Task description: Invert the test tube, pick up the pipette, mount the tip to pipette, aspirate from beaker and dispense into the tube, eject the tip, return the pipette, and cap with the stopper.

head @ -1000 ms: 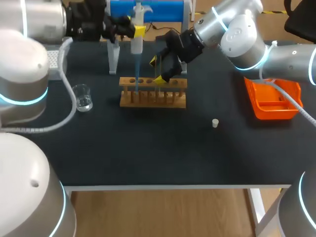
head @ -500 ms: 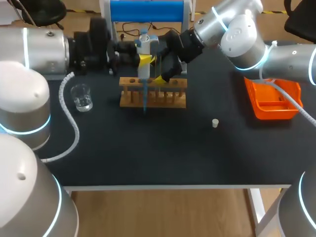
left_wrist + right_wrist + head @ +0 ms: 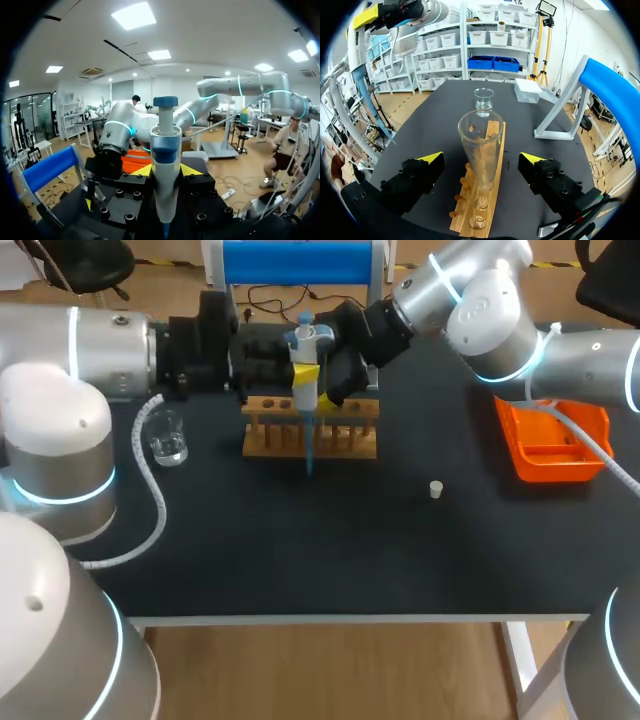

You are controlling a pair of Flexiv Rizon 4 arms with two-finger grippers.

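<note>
- Yellow fingertips (image 3: 142, 171) of my left gripper (image 3: 165, 170) are clamped on the white-and-blue pipette (image 3: 165, 150), held upright so its slim blue tip (image 3: 308, 445) points straight down.
- Over on my right gripper (image 3: 481, 158), the fingers are spread wide either side of the clear glass test tube (image 3: 481, 145), touching nothing; I'd say they are ready to steady it.
- That tube stands mouth-up in the wooden rack (image 3: 485, 200), and the pipette looks off to one side, not yet over the mouth.
- Small glass beaker (image 3: 168, 436) and white stopper (image 3: 436, 489) sit well apart on the black table (image 3: 300, 550).
</note>
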